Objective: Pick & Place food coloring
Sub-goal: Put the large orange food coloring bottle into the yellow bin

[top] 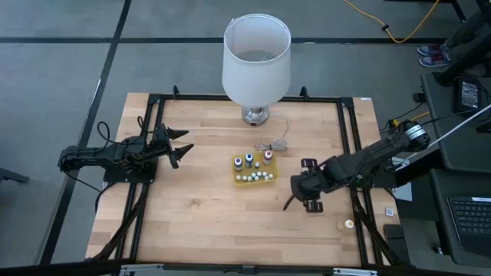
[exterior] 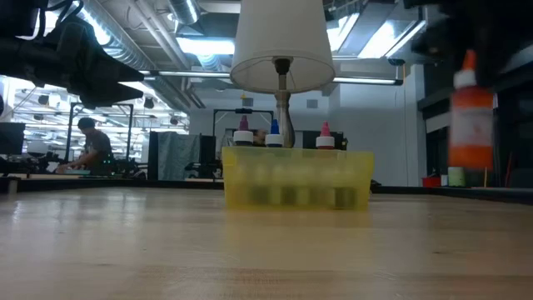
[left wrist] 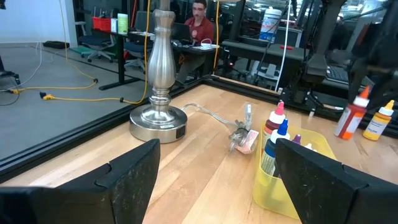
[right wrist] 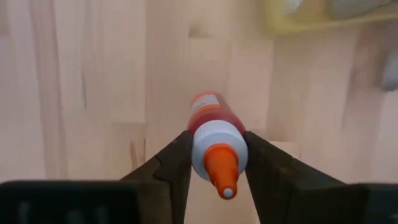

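Here the right gripper [right wrist: 214,163] has its jaws clamped on an orange-topped food coloring bottle [right wrist: 214,140], held above the bench just right of the yellow tray [top: 239,179] at mid-bench. The left gripper [top: 181,146] waits near the left edge, jaws apart.

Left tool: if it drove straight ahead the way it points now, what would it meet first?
Judging by its wrist view, the open left tool faces bare wood, then probably the bundled-up lamp cord, with the yellow tray just beside that line; depth is unclear.
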`<state>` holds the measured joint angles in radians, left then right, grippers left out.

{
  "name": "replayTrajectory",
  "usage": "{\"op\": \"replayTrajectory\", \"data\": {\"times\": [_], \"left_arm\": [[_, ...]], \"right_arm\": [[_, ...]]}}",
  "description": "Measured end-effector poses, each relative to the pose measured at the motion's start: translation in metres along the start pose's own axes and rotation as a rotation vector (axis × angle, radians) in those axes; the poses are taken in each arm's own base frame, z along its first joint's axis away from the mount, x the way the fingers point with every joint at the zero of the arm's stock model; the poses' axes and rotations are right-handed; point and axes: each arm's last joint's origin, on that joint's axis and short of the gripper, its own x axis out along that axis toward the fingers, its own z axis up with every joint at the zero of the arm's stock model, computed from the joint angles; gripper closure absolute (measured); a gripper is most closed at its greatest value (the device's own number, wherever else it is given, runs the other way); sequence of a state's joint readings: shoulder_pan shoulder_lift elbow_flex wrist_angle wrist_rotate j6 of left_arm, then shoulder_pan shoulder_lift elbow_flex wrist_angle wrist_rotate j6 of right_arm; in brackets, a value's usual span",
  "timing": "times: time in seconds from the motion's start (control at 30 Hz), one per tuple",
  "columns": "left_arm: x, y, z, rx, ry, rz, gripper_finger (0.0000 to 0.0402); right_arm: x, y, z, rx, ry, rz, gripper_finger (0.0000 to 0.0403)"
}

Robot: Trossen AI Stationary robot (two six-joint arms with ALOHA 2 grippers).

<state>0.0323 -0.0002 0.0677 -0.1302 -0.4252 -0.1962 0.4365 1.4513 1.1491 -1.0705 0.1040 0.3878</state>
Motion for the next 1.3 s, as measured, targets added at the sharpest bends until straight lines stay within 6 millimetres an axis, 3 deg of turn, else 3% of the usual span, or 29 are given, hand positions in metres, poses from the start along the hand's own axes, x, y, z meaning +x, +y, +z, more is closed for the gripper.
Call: {"op": "replayTrajectory", "data": {"times": [0.3,0.47,0.63,0.97,1.3], "left_arm": [[0.0,0.0,0.0,0.0,0.0,0.0,0.0091],[0.0,0.0,0.0,0.0,0.0,0.0,0.0089],[0.0,0.0,0.0,0.0,0.0,0.0,0.0091],[0.0,0.0,0.0,0.0,0.0,0.0,0.0091],[0.0,0.0,0.0,0.0,0.0,0.0,0.0091]], "right_arm": [[-0.045,-0.025,0.039,-0.013,-0.08,-0.003,0.0277],[-0.051,-0.041,0.064,-0.004,-0.1,-0.02,0.0269],[-0.037,-0.055,0.083,-0.014,-0.087,-0.041,0.0278],[-0.002,-0.076,0.103,0.0,-0.031,-0.067,0.0274],[0.024,-0.085,0.107,0.029,-0.001,-0.075,0.0272]]}}
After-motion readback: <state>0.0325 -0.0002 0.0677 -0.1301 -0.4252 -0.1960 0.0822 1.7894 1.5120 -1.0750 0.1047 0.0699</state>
